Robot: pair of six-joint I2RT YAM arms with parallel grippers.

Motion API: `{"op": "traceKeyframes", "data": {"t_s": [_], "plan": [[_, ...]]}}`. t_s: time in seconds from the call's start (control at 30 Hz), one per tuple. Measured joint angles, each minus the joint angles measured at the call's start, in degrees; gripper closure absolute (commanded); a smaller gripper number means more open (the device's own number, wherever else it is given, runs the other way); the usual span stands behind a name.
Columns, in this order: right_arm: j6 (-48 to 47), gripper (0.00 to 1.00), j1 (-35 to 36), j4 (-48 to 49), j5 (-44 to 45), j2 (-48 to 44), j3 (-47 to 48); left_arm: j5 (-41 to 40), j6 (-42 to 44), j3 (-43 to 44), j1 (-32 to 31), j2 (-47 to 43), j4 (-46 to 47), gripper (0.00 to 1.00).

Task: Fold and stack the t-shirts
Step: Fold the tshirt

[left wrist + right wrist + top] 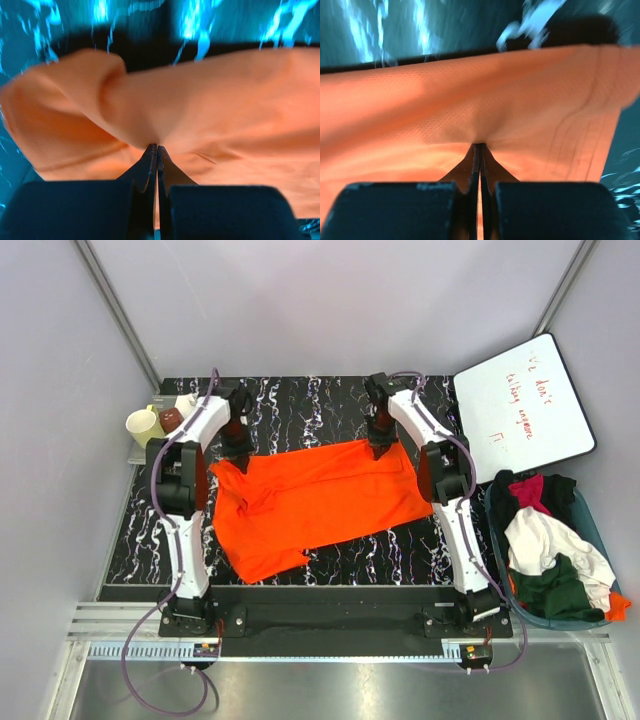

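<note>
A bright orange t-shirt (315,502) lies spread across the middle of the black marbled table (300,400). My left gripper (240,453) is at its far left corner, shut on a pinch of the orange fabric (150,120). At the far right corner my right gripper (380,447) is likewise shut on the shirt's far edge (480,115). In both wrist views the cloth puckers at the closed fingertips. More t-shirts, white (545,540), dark green (548,590), magenta-red (530,490) and black, are heaped in a bin to the right.
A teal bin (600,530) holds the heaped shirts off the table's right side. A white board with red handwriting (525,405) leans at the back right. Cups (143,424) sit at the back left corner. Grey walls enclose the table.
</note>
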Motion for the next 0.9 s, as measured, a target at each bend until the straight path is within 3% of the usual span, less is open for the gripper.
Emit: {"op": "traceKeyframes", "data": {"t_s": [0.17, 0.4, 0.53, 0.77, 0.9], "plan": [[1.0, 1.00, 0.0, -1.6, 7.1, 5.0, 10.1, -1.7, -0.7, 7.8, 0.0, 6.6, -2.9, 1.00], [3.4, 1.00, -1.4, -1.9, 9.1, 6.4, 12.6, -2.6, -1.1, 13.7, -0.5, 12.8, -5.7, 1.00], [3.8, 1.00, -2.6, -1.8, 9.1, 6.3, 12.2, -3.5, -1.1, 5.4, -2.1, 7.7, -3.9, 1.00], [3.8, 1.00, -2.9, -1.4, 8.9, 6.0, 11.6, -4.4, -2.7, -14.7, -5.0, -10.0, -1.5, 1.00], [3.7, 1.00, -2.9, -1.0, 8.9, 5.7, 11.1, -4.7, -3.7, -19.7, -5.7, -17.0, -0.5, 1.00]]}}
